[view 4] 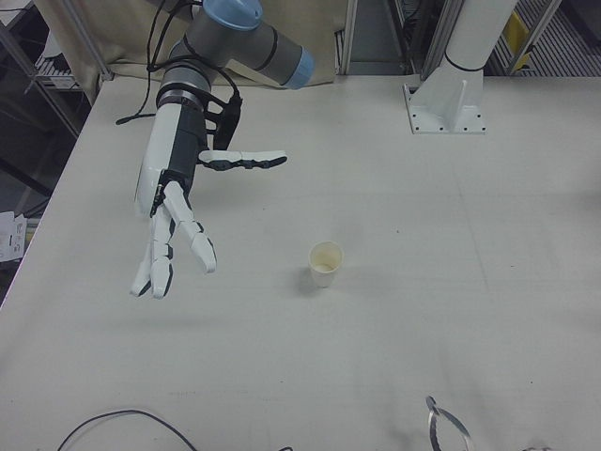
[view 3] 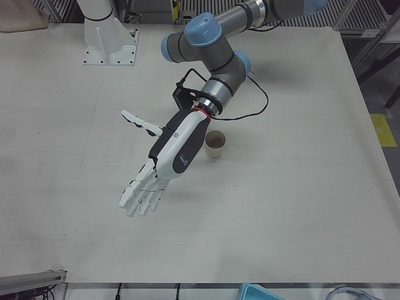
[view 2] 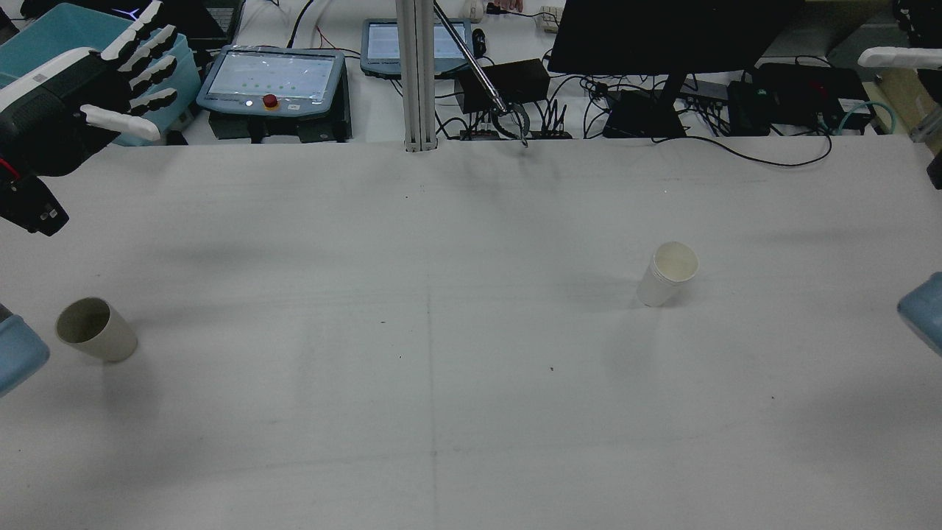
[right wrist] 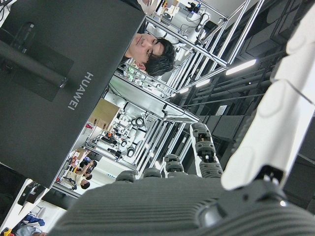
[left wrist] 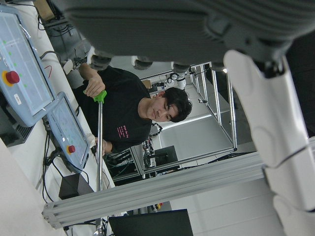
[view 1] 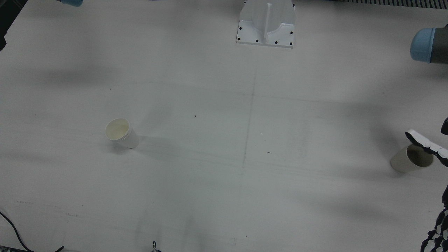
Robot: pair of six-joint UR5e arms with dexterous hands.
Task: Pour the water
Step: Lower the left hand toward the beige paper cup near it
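We have hardly begun: our left hand (view 3: 164, 164) and right hand (view 4: 174, 202) hover spread and empty. The beige cup (view 3: 215, 144) stands untouched just behind our left wrist; the white cup (view 4: 325, 263) waits beside our right fingers.

The front view looks nearly straight down on the worktop (view 1: 224, 196). The rear view faces it from high behind. Both share its middle.

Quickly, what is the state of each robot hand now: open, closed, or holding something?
Left robot hand: open, holding nothing, above the table beside a paper cup.
Right robot hand: open, holding nothing.
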